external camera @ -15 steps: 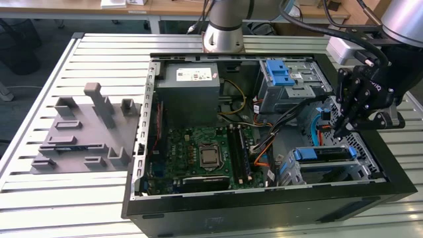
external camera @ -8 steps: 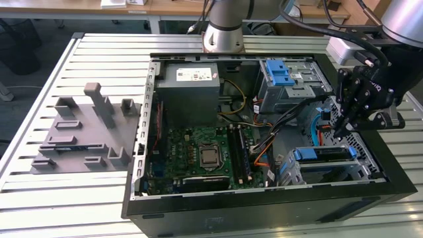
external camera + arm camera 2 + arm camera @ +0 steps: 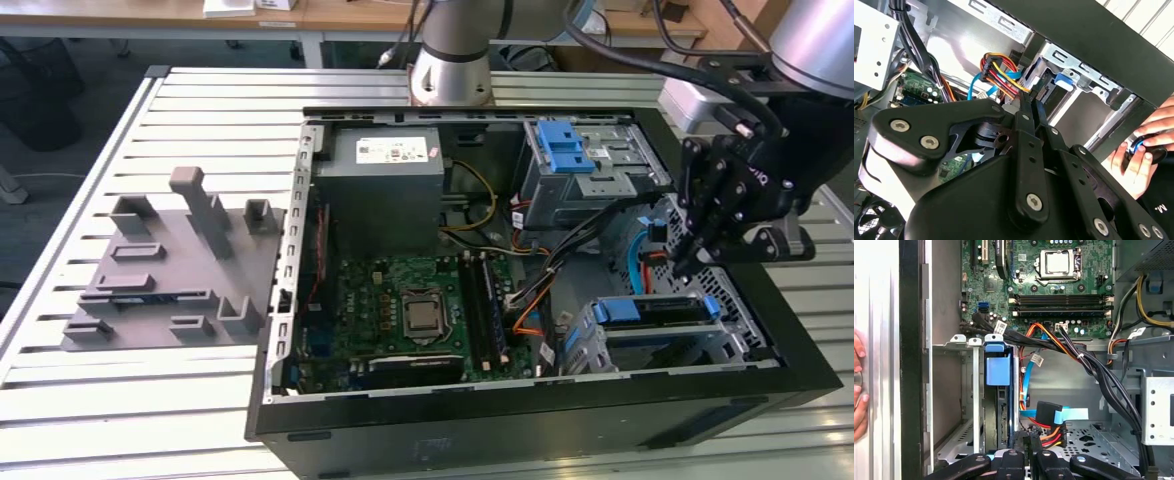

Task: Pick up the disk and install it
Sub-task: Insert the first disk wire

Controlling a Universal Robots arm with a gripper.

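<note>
a slatted metal table (image 3: 80, 400) carries an open computer case (image 3: 534, 420), with office desks behind it. the disk (image 3: 650, 312) lies inside that case, in the drive cage (image 3: 731, 345) at the case's near corner on the exterior view's right. in the first wrist view i see it edge-on between the cage's metal rails, its blue carrier tab facing out. i can't tell from here whether it is pushed fully home.

my claw (image 3: 683, 267) hangs inside the case just above the cage. its fingers (image 3: 1023, 117) are drawn together, and as far as i can make out something is gripped between them. just beside the cage runs a cable bundle (image 3: 1051, 430) of orange, red and yellow wires, and thick black cables cross toward the motherboard (image 3: 400, 310). along the case's far edge sit the power supply (image 3: 384, 165) and a second cage with a blue latch (image 3: 567, 148). a grey fixture (image 3: 174, 270) stands on the table toward the exterior view's left. a person's hand (image 3: 1139, 155) rests outside the case wall next to the cage.

my worry is the wiring. the fingers are close enough that a sideways move could hook a cable and tug its plug. if the disk is only part-seated, a crooked push could jam it on the rails. the hand so near the wall also calls for care.
</note>
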